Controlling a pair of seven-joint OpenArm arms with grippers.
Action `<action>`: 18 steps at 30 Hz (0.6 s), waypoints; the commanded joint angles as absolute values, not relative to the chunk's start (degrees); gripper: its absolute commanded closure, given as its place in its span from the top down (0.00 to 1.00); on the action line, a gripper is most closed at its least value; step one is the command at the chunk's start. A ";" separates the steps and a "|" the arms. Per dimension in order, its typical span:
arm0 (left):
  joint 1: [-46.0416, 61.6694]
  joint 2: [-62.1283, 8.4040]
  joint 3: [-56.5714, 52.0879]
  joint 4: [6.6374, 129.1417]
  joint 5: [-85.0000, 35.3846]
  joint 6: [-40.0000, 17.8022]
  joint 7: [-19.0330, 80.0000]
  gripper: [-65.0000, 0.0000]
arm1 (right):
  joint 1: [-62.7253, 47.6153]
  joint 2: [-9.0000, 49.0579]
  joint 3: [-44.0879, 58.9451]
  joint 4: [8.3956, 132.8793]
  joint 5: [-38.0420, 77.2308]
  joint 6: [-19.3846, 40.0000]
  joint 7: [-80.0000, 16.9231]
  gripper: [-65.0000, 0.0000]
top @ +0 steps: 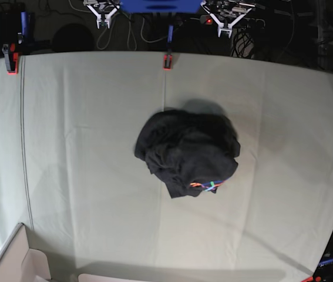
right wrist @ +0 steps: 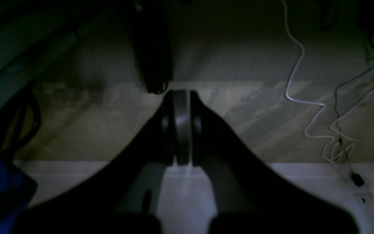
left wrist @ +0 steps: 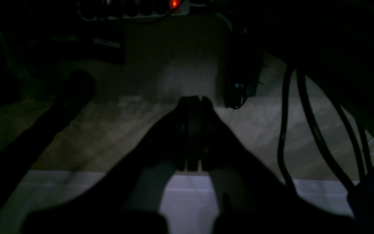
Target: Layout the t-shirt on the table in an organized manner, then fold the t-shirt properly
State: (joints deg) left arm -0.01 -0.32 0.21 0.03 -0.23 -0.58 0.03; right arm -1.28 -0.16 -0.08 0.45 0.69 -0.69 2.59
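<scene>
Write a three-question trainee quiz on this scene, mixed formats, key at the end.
1. True or false: the t-shirt lies spread flat on the table.
2. Multiple choice: where does the coloured graphic show on the t-shirt in the base view? A) top edge B) lower edge, near the camera C) nowhere
3. Fill in: the left gripper and right gripper are both ____ and hold nothing.

Key
1. False: it sits in a crumpled heap near the table's middle.
2. B: a small patch of rainbow lines peeks out there.
3. Shut: in each wrist view the jaws meet, away from the t-shirt.
</scene>
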 commanded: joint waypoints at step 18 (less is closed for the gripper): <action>-0.22 0.04 -0.04 0.31 -0.48 -0.13 -0.04 0.00 | -1.36 -0.31 0.04 1.36 0.66 0.13 2.77 0.00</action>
State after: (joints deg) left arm -0.05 -0.12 0.03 0.12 -0.25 -0.58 0.03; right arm -1.19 -0.16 -0.05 1.23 0.69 -0.67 2.61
